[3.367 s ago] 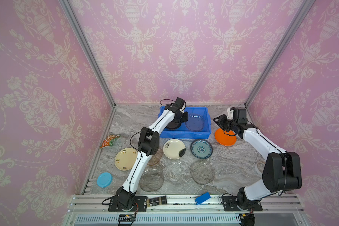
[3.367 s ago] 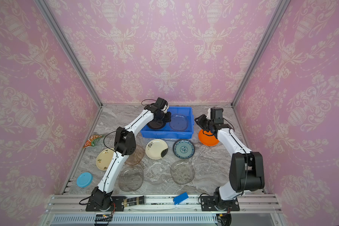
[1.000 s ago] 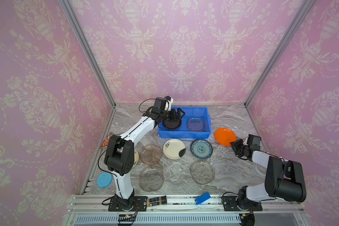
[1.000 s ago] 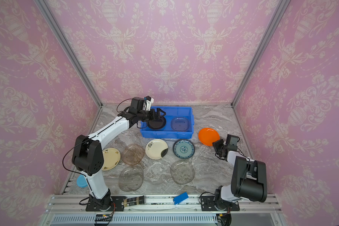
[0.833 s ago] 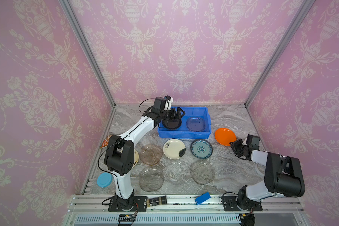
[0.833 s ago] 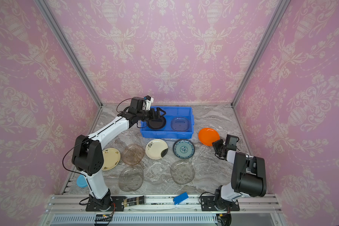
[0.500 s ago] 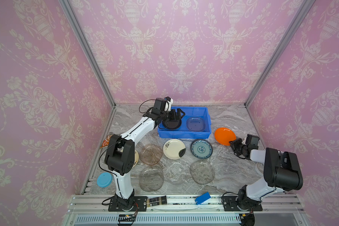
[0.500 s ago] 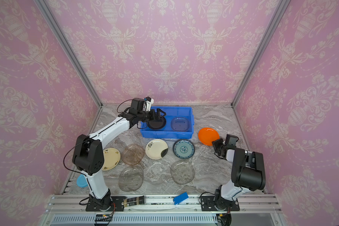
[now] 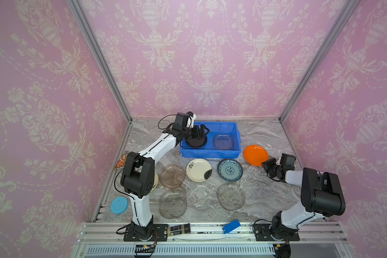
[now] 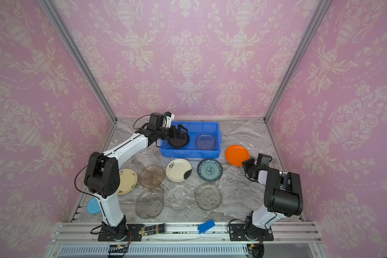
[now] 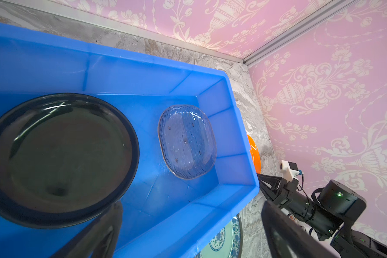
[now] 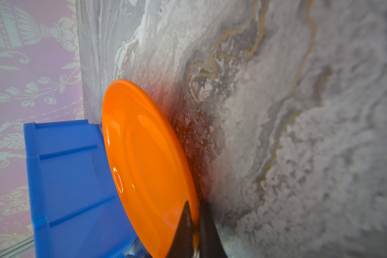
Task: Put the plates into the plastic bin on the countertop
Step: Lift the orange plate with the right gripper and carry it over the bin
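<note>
Right end effector [image 12: 194, 206] pinches the orange plate [image 12: 143, 152] at its rim; left end effector [image 9: 202, 130] gapes. Stiff, glossy, probably slippery.

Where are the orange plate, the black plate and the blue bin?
orange plate [image 9: 255, 155]: in a top view, middle of its face.
black plate [image 11: 60, 156]: in the left wrist view, middle of its well.
blue bin [image 9: 210, 153]: in a top view, on its near outer wall.

Quick count, 10 plates [image 9: 198, 169] tot: 5 glass [image 9: 172, 176] [image 9: 173, 203] [image 9: 202, 198] [image 9: 230, 196] [image 9: 223, 141], 2 cream [image 10: 178, 169] [image 10: 126, 181], 1 black [image 11: 60, 156], 1 blue-patterned [image 9: 230, 169], 1 orange plate [image 9: 255, 155]. Also 1 blue bin [image 9: 210, 154], 1 lt-blue round lid [image 9: 119, 205], 1 blue card [image 9: 231, 225], 2 arms [image 9: 156, 147] [image 9: 320, 192].
</note>
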Controlling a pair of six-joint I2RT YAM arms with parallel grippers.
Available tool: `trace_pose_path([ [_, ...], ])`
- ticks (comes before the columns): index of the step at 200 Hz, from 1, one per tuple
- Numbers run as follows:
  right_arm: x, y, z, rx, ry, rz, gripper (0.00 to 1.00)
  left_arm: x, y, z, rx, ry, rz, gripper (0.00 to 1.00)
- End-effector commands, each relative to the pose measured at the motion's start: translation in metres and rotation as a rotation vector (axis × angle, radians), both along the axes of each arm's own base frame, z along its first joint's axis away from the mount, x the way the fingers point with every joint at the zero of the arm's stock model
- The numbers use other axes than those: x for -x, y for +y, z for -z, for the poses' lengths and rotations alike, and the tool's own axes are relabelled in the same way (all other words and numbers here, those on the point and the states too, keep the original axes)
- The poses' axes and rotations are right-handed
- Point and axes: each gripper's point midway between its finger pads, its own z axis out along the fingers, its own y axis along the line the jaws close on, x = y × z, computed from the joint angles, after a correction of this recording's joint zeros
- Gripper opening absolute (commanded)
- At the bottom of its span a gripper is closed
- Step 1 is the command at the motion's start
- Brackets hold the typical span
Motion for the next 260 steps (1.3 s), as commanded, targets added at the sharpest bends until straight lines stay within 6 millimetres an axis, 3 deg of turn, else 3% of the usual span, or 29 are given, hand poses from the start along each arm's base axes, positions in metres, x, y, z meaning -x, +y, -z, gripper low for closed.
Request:
trace_pose_path([
  [1, 0.001, -0.009, -0.012, 0.052, 0.018, 0.018, 0.00, -0.003, 0.002, 0.003, 0.014, 0.010, -0.010, 0.98],
  [36, -0.006, -0.026, -0.059, 0.195, -0.011, 0.055, 0.00, -0.004, 0.005, 0.003, 0.003, 0.011, -0.018, 0.97],
  [61, -0.012, -0.034, -0.112, 0.357, -0.070, 0.104, 0.00, -0.005, 0.011, 0.000, -0.019, -0.006, -0.035, 0.97],
  [95, -0.019, -0.026, -0.183, 0.519, -0.205, 0.164, 0.00, -0.006, 0.017, -0.009, -0.010, -0.020, -0.040, 0.97],
  [123, -0.045, 0.007, -0.230, 0.549, -0.305, 0.073, 0.00, -0.010, 0.033, -0.022, -0.006, -0.043, -0.069, 0.97],
  [151, -0.086, 0.068, -0.244, 0.499, -0.328, -0.166, 0.00, -0.010, 0.041, -0.033, -0.001, -0.062, -0.083, 0.97],
  [155, -0.093, 0.078, -0.253, 0.484, -0.348, -0.191, 0.00, -0.010, 0.041, -0.034, -0.001, -0.062, -0.082, 0.97],
  [177, -0.120, 0.130, -0.244, 0.423, -0.336, -0.364, 0.00, -0.007, 0.042, -0.037, 0.001, -0.068, -0.083, 0.97],
  [209, -0.146, 0.203, -0.204, 0.315, -0.269, -0.566, 0.00, 0.000, 0.046, -0.040, 0.001, -0.080, -0.079, 0.97],
  [260, -0.167, 0.279, -0.150, 0.205, -0.193, -0.700, 0.00, 0.008, 0.055, -0.037, -0.016, -0.094, -0.097, 0.97],
])
